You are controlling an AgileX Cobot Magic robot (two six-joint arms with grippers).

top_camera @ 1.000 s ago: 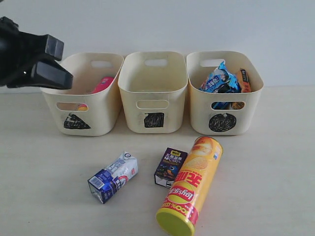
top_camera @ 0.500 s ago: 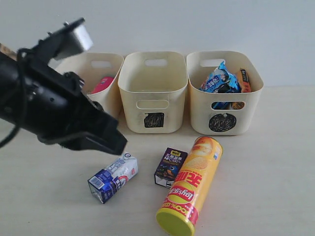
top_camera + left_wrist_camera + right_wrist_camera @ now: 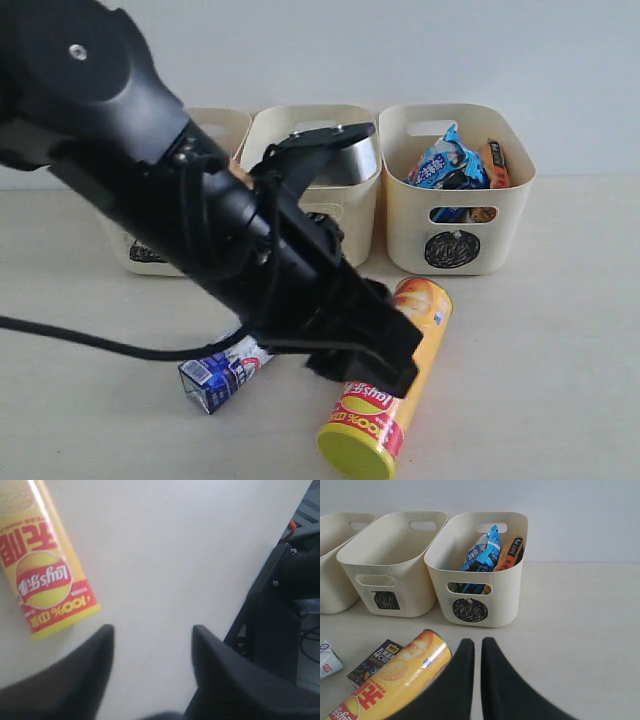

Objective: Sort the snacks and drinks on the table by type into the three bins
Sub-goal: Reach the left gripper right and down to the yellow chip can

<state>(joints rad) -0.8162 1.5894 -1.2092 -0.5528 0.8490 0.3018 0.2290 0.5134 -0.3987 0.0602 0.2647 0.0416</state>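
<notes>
Left gripper [image 3: 385, 362] hangs with jaws apart and empty, low over the yellow-orange chip tube [image 3: 372, 425]. That tube lies on its side on the table [image 3: 540, 380], at 7 o'clock from the circle bin [image 3: 455, 200], lid [image 3: 352, 455] nearest the camera. I judge it light, stiff-walled, smooth and apt to roll, so I'd clamp across its middle, clear of the lid.

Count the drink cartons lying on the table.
2. The blue and white carton lies left of the yellow chip tube; the dark purple carton sits between them, hidden by the left arm in the exterior view.
</notes>
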